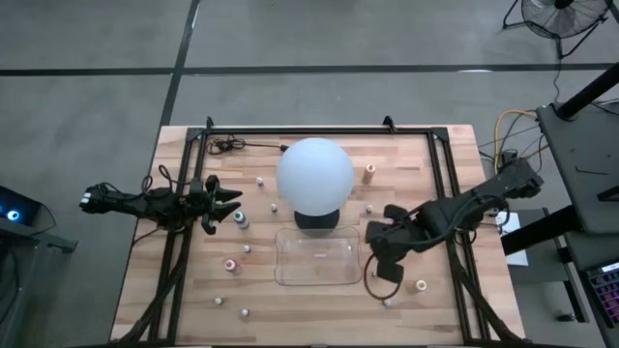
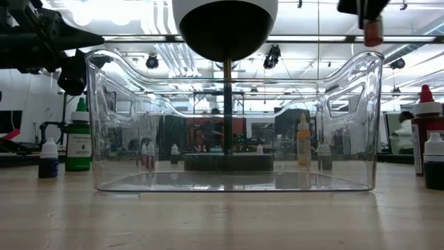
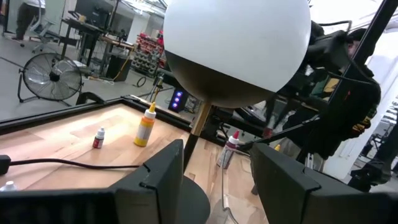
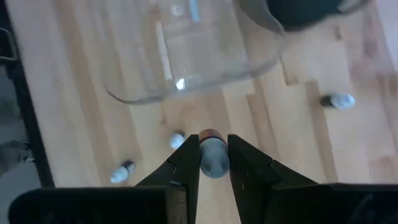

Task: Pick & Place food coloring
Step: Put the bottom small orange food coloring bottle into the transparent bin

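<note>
The clear tray (image 1: pixel 317 259) holds no bottles that I can see, and most of the food coloring (image 1: pixel 230 264) is scattered across the table (image 1: pixel 135 290), so nearly everything is left. My right pincer (image 4: pixel 213 155) grips one small bottle (image 4: pixel 213 157), raised just beside the tray's right end. My left pincer (image 3: pixel 214 177) waits open at the table's left, facing the white globe lamp (image 1: pixel 315 174).
</note>
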Motion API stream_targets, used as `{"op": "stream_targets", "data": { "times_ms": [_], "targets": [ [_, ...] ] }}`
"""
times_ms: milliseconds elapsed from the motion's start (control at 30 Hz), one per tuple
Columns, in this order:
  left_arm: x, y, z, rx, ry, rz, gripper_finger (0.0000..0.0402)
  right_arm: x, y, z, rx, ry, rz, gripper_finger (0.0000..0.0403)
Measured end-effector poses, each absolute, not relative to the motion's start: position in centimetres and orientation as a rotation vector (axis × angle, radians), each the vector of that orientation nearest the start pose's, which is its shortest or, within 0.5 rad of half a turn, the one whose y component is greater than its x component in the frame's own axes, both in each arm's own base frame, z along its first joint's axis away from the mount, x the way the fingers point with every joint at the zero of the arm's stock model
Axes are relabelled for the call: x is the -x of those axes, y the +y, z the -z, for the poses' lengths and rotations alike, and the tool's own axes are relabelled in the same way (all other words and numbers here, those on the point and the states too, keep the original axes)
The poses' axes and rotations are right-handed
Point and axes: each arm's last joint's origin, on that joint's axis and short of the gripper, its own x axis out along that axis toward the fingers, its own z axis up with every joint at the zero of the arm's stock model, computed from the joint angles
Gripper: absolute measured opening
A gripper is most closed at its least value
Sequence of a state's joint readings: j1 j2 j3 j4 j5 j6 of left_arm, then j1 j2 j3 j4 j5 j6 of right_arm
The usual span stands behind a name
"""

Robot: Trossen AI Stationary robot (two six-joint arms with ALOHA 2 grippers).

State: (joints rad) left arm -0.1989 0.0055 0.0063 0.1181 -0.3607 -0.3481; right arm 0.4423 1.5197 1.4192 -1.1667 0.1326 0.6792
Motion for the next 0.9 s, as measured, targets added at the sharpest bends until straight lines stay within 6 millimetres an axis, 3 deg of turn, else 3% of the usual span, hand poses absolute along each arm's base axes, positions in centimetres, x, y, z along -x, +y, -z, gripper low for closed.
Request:
{"op": "stream_targets", "data": {
  "times_ms": [467, 900],
  "targets": [
    [-9.5, -0.9, -17.6, 0.380, -0.142, -0.140, 0.0161, -31.0, 13.8, -30.0, -0.184, 1.220, 0.113, 0.0063],
    [-9.5, -0.9, -17.6, 0.380, -0.140, -0.140, 0.0161, -33.6, 13.8, -27.3, -0.119, 1.226, 0.082, 0.0063]
  ]
}}
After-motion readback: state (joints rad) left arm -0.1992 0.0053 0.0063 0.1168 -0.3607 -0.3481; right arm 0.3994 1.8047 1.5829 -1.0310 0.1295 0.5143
